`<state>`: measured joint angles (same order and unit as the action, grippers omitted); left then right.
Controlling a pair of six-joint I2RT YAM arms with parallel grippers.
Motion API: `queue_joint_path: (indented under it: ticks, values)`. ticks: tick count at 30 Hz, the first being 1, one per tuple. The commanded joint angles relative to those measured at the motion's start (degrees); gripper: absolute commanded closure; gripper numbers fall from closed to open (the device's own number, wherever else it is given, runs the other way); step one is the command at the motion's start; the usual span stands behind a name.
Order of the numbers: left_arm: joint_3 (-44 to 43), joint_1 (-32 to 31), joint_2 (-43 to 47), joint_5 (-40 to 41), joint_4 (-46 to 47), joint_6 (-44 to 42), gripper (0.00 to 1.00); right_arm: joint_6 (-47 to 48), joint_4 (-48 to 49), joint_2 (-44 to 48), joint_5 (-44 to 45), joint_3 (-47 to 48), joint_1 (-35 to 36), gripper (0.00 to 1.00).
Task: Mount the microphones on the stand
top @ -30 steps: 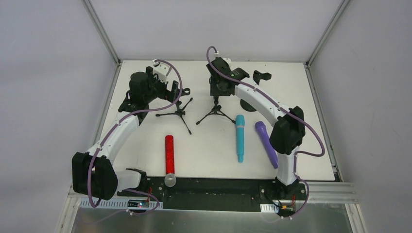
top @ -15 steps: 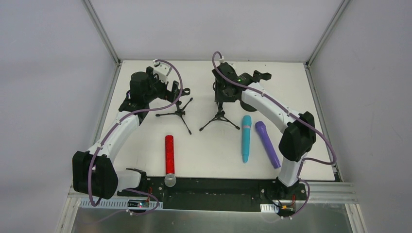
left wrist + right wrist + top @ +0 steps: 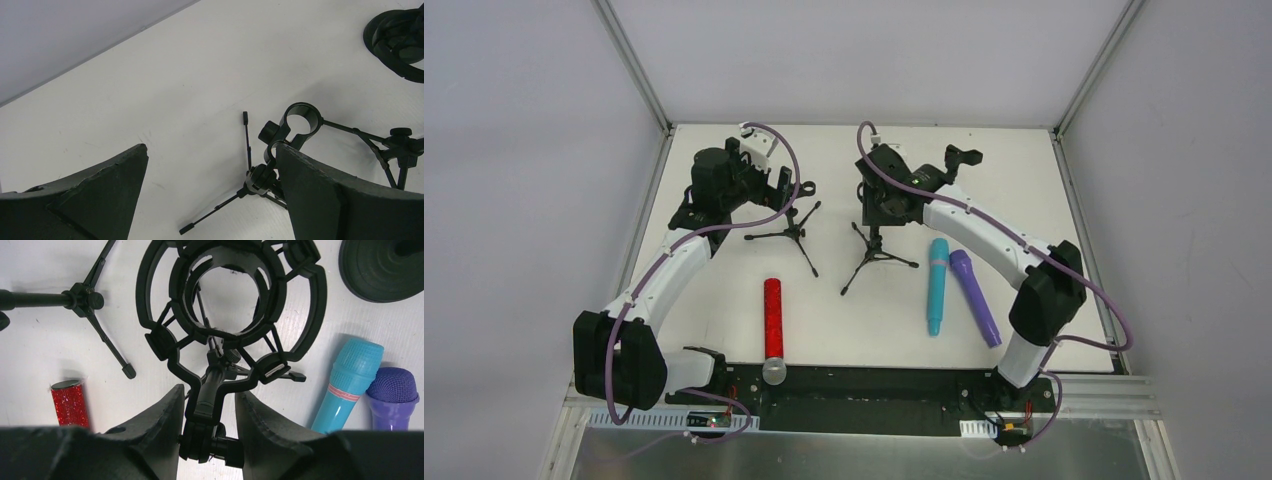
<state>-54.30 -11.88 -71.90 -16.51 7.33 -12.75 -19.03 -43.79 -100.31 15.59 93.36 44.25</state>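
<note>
The red microphone (image 3: 772,315) lies near the front, silver head toward me. The cyan microphone (image 3: 937,285) and the purple microphone (image 3: 974,297) lie side by side on the right; both show in the right wrist view (image 3: 350,377) (image 3: 392,390). My right gripper (image 3: 210,392) is shut on the stem of a black tripod stand with a shock-mount ring (image 3: 230,295), shown from above (image 3: 874,258). My left gripper (image 3: 211,150) is wide open over a second tripod stand with a ring clip (image 3: 301,117); its right finger (image 3: 340,195) is against that stand.
A third stand with a round black base (image 3: 385,265) and a clip (image 3: 964,155) is at the back right. The left stand's legs (image 3: 789,237) spread toward the middle. A black rail (image 3: 864,385) runs along the near edge.
My right gripper has moved nearer with the shock-mount stand, whose tripod has shifted toward me. The cyan microphone has shifted right, close beside the purple one. The left arm has not moved.
</note>
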Motion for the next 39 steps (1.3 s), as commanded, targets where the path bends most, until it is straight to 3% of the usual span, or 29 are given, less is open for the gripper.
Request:
queue_joint_path:
  ticks: [1, 14, 27, 32, 33, 37, 39]
  values:
    - [-2.33, 0.45, 0.15, -2.02, 1.03, 0.51, 0.01, -3.28, -2.53, 3.43, 0.51, -1.31, 1.43, 1.00]
    - [-2.36, 0.45, 0.38, -1.99, 0.97, 0.46, 0.01, -2.52, -2.79, 6.52, 2.21, -4.11, 6.09, 1.00]
    - [-2.36, 0.45, 0.35, -2.11, 0.96, 0.47, 0.01, -0.07, -2.44, 5.95, -2.53, -4.16, 7.49, 1.00]
    - [-2.34, 0.45, 0.37, -1.99, 0.95, 0.51, 0.01, 1.80, -2.03, 5.78, -3.93, -3.56, 8.09, 0.95]
    - [-2.35, 0.45, 0.40, -2.00, 0.94, 0.52, 0.01, 1.93, -2.19, 5.70, -3.72, -3.32, 8.08, 0.92]
    - [-2.31, 0.45, 0.53, -1.94, 0.97, 0.50, 0.01, 2.15, -2.44, 6.15, -2.99, -2.84, 8.11, 0.61]
    - [-2.30, 0.45, 0.51, -1.94, 1.02, 0.49, 0.01, 2.18, -2.31, 6.61, -2.88, -2.75, 8.13, 0.51]
